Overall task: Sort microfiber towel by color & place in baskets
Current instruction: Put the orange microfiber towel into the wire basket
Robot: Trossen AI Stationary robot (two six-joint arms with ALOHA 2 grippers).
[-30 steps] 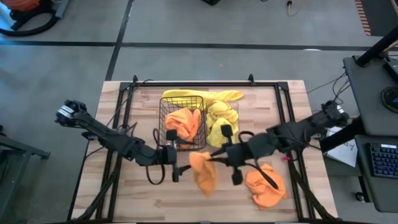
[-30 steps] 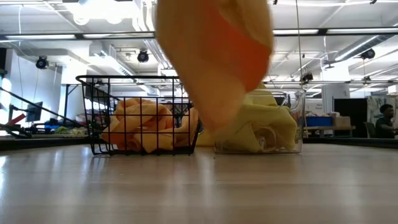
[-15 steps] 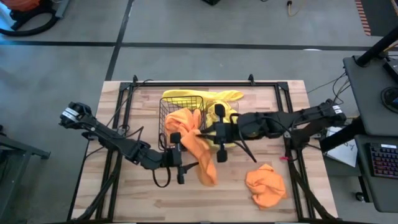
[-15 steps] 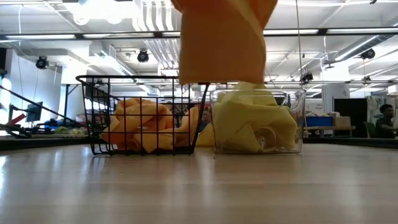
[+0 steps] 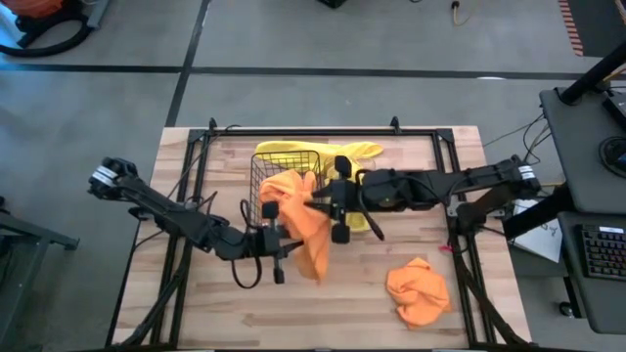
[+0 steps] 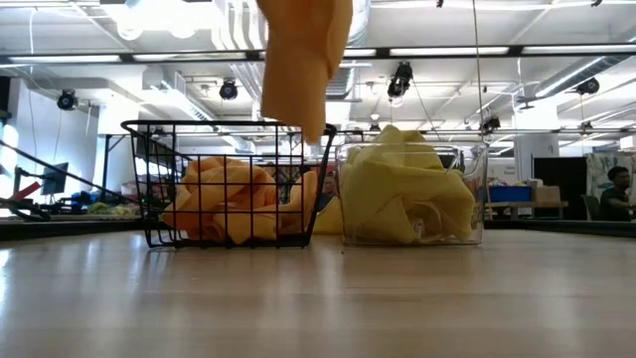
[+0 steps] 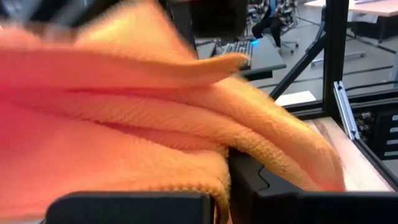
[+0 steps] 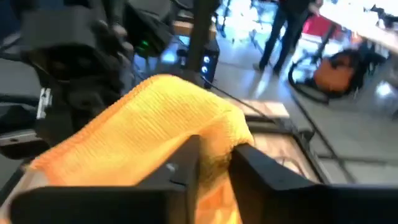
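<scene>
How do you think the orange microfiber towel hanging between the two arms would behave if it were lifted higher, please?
The orange microfiber towel would likely stay floppy: it drapes in loose folds below the tools. It seems light, since a pinch holds it up. Its trailing end might snag the black wire grid basket, which it hangs beside.

Bright, even overhead ceiling light; blurred wrist views; soft shadows.

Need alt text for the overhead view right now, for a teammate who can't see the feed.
An orange towel hangs between both claws beside the black wire basket, the left claw at its lower part and the right claw at its top. The basket holds orange towels, yellow towels sit next to it, and one orange towel lies loose on the table.
</scene>
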